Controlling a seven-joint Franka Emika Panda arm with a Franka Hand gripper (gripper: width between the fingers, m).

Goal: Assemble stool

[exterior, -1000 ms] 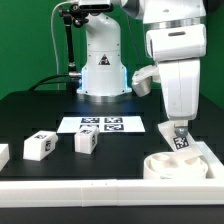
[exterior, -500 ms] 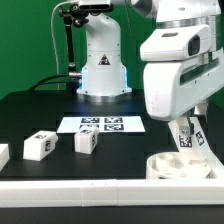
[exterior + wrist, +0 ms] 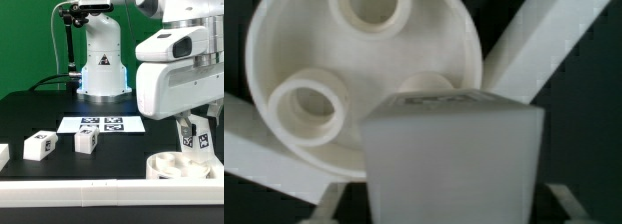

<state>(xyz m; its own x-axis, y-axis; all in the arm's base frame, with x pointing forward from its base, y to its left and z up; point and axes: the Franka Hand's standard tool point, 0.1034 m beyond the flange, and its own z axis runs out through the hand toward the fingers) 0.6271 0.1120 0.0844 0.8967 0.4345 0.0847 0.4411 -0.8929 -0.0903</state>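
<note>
Glossy white shells all over this arm (image 3: 185,12), smooth and rounded! Just above the grey fingers (image 3: 183,130) sits a bulky white casing (image 3: 172,85) with a grey oval inset; well behind the fingers, the white base column (image 3: 100,50) glows blue around its foot.

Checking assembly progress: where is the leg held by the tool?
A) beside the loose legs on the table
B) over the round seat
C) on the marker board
B: the tool holds the leg over the seat, as both views show.
</note>
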